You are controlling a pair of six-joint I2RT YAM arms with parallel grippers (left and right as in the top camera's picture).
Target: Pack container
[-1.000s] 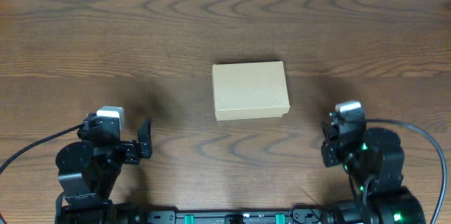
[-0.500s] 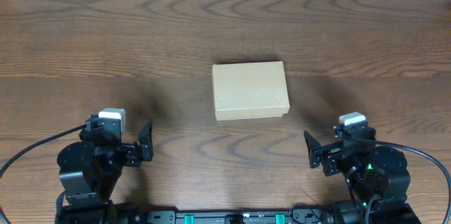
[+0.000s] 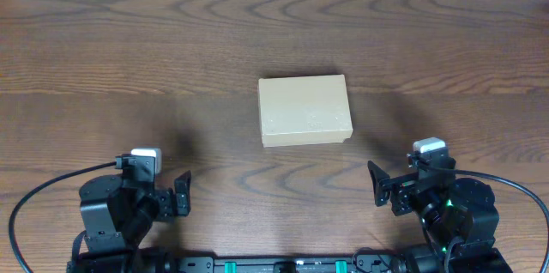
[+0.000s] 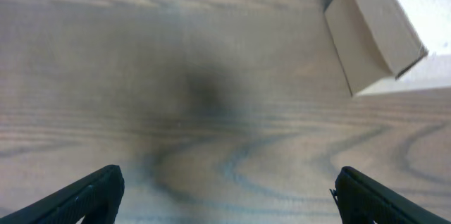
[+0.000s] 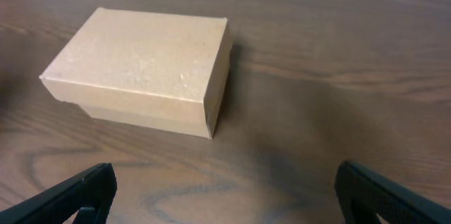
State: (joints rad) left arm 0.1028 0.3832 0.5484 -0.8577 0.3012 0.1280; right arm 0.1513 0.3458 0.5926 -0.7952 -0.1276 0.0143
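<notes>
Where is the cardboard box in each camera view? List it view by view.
Overhead: the container sits at the centre, lid shut.
Left wrist: the container is in the upper right corner, cut off by the top edge.
Right wrist: the container is at the upper left, fully in view.
Shared landmark: the wood-grain table beneath it in all three.

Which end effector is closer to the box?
Right. The right end effector sits just off the box's near right corner; the left end effector is farther, well off its near left corner.
</notes>
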